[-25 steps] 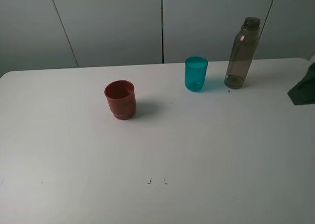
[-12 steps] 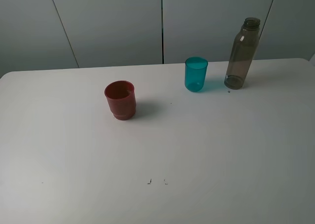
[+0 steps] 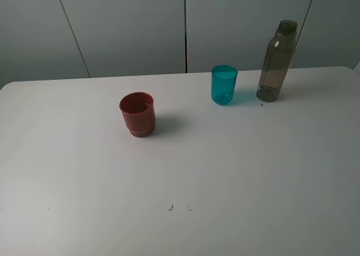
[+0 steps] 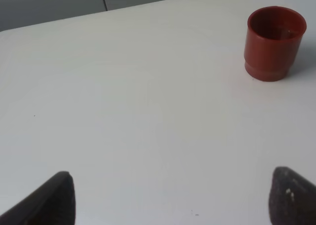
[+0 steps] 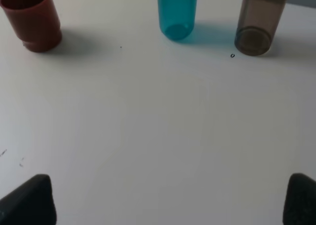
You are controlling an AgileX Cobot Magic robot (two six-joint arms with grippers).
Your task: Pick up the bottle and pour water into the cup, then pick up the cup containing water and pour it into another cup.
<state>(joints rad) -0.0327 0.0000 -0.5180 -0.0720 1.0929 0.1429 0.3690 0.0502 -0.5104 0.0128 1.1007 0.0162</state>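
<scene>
Bottle (image 3: 276, 61), smoky grey and tallest, stands upright at the far right of the white tabletop (image 3: 225, 171). Just beside it stands the teal tumbler (image 3: 224, 84); the squat red cup (image 3: 137, 113) sits well apart, nearer the middle. Both the left pincer (image 4: 170, 198) and the right pincer (image 5: 170, 200) gape wide, holding nothing.

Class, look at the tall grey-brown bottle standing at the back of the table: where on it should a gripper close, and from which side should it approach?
Probably the straight body of the bottle, below the narrowing shoulder. It stands upright, so come level from the open table in front or from its right; the teal cup stands close on its left.
</scene>
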